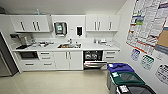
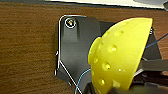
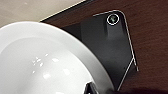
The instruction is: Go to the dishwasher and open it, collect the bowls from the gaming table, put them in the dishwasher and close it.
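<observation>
The dishwasher (image 1: 94,60) stands open straight ahead, under the counter's right end, door lowered. The left gripper (image 2: 120,86) apparently clamps a yellow bowl (image 2: 120,57). The right gripper (image 3: 93,90) carries a white bowl (image 3: 47,65); its finger state cannot be determined.

White bowl (image 3: 47,62), glossy interior facing the camera, seen close up with highlights on its inner surface. Behind it lie a dark wood-grain surface (image 3: 150,37) and a pale floor (image 3: 32,10).
</observation>
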{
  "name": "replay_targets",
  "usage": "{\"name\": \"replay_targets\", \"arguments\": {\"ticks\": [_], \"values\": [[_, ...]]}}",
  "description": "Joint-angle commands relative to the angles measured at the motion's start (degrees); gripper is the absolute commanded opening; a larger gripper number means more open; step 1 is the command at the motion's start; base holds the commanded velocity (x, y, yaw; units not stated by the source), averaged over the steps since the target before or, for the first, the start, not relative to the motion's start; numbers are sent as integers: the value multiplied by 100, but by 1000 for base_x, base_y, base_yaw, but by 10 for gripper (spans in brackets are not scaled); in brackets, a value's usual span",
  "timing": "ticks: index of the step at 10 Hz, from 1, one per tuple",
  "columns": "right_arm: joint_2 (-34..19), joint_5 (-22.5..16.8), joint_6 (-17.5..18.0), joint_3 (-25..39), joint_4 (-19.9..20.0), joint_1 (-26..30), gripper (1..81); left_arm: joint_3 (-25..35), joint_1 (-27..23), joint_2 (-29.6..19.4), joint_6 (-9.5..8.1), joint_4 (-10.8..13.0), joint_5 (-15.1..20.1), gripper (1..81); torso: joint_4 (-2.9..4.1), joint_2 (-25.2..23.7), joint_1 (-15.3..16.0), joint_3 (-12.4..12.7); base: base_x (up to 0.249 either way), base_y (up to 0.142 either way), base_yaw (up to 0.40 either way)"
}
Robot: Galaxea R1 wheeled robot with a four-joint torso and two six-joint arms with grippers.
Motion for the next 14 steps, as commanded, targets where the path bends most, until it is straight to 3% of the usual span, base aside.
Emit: {"name": "replay_targets", "arguments": {"ticks": [1, 14], "values": [[-102, -338, -12, 48, -102, 231, 10, -16, -257, -101, 13, -10, 196, 10, 0, 0, 0, 0, 205, 0, 0], [-102, -338, -12, 48, -102, 266, 10, -16, -257, -101, 5, -10, 205, 10, 0, 2, 2, -2, 138, 0, 0]]}}
